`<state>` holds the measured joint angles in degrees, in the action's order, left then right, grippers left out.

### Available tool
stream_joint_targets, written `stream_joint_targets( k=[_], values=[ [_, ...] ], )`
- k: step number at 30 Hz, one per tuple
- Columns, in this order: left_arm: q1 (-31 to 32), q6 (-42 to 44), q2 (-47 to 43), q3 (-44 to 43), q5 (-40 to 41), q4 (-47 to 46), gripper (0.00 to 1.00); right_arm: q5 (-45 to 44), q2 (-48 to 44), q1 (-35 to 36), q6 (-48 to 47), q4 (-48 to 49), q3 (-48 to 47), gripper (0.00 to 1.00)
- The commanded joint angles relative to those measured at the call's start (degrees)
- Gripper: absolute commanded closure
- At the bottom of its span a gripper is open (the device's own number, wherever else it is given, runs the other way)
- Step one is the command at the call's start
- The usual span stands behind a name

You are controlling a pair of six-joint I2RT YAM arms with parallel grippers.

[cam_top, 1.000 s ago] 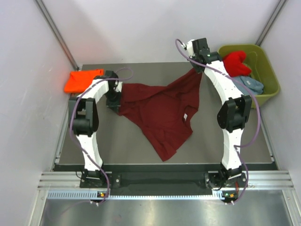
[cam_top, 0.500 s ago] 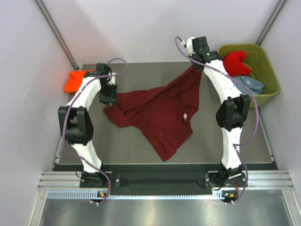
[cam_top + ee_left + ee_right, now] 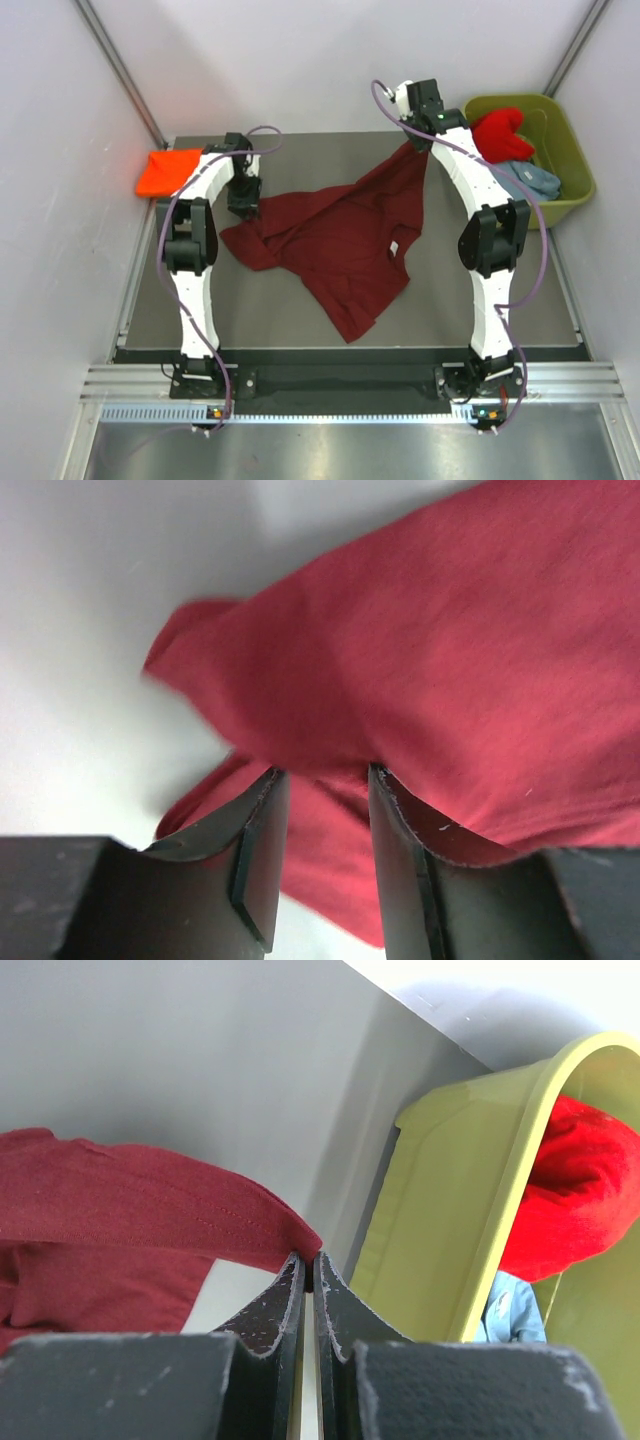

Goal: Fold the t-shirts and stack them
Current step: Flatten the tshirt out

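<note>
The dark maroon t-shirt [image 3: 340,240] lies partly spread on the grey table, its left side bunched. My right gripper [image 3: 418,141] is shut on the shirt's far hem [image 3: 250,1225] and holds that corner up off the table next to the tub. My left gripper [image 3: 243,196] hangs over the shirt's bunched left edge. In the left wrist view its gripper [image 3: 322,772] is open, with maroon cloth [image 3: 450,680] just beyond the fingertips and none pinched. An orange t-shirt [image 3: 172,171] lies folded at the far left.
An olive-green tub [image 3: 566,150] stands at the far right corner, holding a bright red t-shirt [image 3: 503,133] and a pale grey-blue one [image 3: 536,181]. The right wrist view shows the tub's rim [image 3: 450,1210] close beside my right fingers. White walls close in the table.
My left gripper has opened and let go of the maroon shirt's left edge, which slumped into folds. The left arm swung, carrying the gripper slightly toward the back. The right gripper stayed put.
</note>
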<state>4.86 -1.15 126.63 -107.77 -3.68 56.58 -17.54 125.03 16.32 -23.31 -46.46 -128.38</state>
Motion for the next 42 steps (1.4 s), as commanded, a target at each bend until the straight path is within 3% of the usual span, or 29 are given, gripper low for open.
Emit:
stream_joint_targets(
  k=[1, 4, 9, 18, 25, 29, 37, 42],
  values=[
    [1.90, -0.08, 2.12, -4.20, -1.77, -0.68, 0.58, -0.74, -0.31, -0.15, 0.81, 1.54, -3.02, 1.00],
    [2.78, -0.26, 3.09, -6.13, -2.55, -0.94, 0.67, -0.83, -0.23, -0.06, 0.64, 1.63, -3.02, 1.00],
    [3.13, -0.61, 3.45, -8.42, -1.95, -1.91, 1.00, -1.18, -0.32, 0.03, 0.72, 1.63, -2.84, 1.00],
    [2.52, -0.26, -1.73, -13.25, 6.40, -5.86, 1.00, -1.97, -1.19, 0.30, 0.20, 2.34, -3.02, 1.00],
    [3.05, 0.71, 7.39, -25.19, 9.74, -7.01, 1.00, -1.53, 0.30, 0.56, 0.20, 2.42, -4.07, 1.00],
    [3.75, 1.77, 10.48, -27.32, 11.59, -7.97, 1.00, -1.44, 1.00, 0.73, 0.63, 2.34, -4.16, 1.00],
    [4.01, 2.55, 14.61, -32.76, 9.15, -10.87, 1.00, -1.35, 2.32, 1.26, 0.64, 2.34, -4.51, 1.00],
    [4.19, 1.32, 15.74, -35.57, 6.41, -17.73, 1.00, -1.44, 2.58, 1.44, 0.55, 2.25, -4.16, 1.00]
  ],
)
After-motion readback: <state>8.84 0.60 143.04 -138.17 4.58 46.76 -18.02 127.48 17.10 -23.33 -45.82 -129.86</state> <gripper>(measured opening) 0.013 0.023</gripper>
